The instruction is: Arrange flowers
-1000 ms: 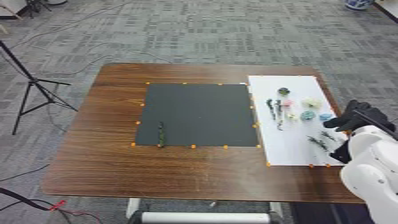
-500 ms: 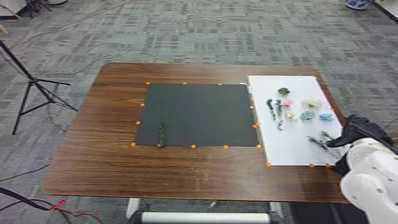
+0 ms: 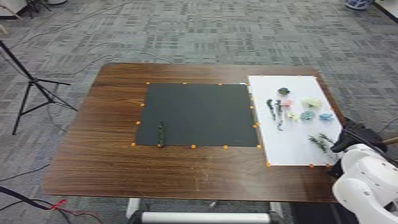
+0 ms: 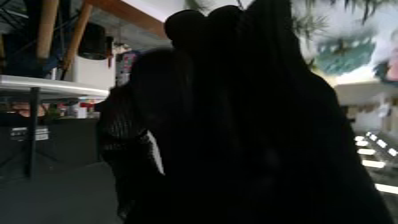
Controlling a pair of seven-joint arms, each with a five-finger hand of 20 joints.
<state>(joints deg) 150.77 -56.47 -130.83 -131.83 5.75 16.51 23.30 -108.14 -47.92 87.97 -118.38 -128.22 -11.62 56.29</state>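
The right hand [image 3: 355, 136] is over the right edge of the white sheet [image 3: 305, 156], palm and fingers beside the cut greenery. In the right wrist view the same hand [image 4: 235, 115] has its fingers partly curled and lying close side by side, with a sliver of light between them and the thumb [image 4: 124, 125]; nothing is pinched.

Nearest the hand in the head view are the feathery green sprigs [image 3: 318, 143], just beside it on the sheet. Beyond them lie a blue flower [image 3: 326, 116] and a teal flower [image 3: 307, 115] next to each other, then a small yellowish flower [image 3: 291, 116], a cream flower [image 3: 311, 103], a pink flower [image 3: 287, 103] and a dark green rosette [image 3: 283, 91]. Two slender stems [image 3: 271, 107] lie along the sheet's inner side.

Farther across the brown worktop [image 3: 98, 150], the head view shows a dark mat [image 3: 200, 112] with one green stem [image 3: 161, 134] near its corner, well apart from the hand. The right wrist view adds needle-like foliage [image 4: 306, 25] past the fingertips, a blurred blue-green bloom [image 4: 346, 52], and, in the room, a white-topped table [image 4: 49, 86] and a row of bright lights [image 4: 378, 162].
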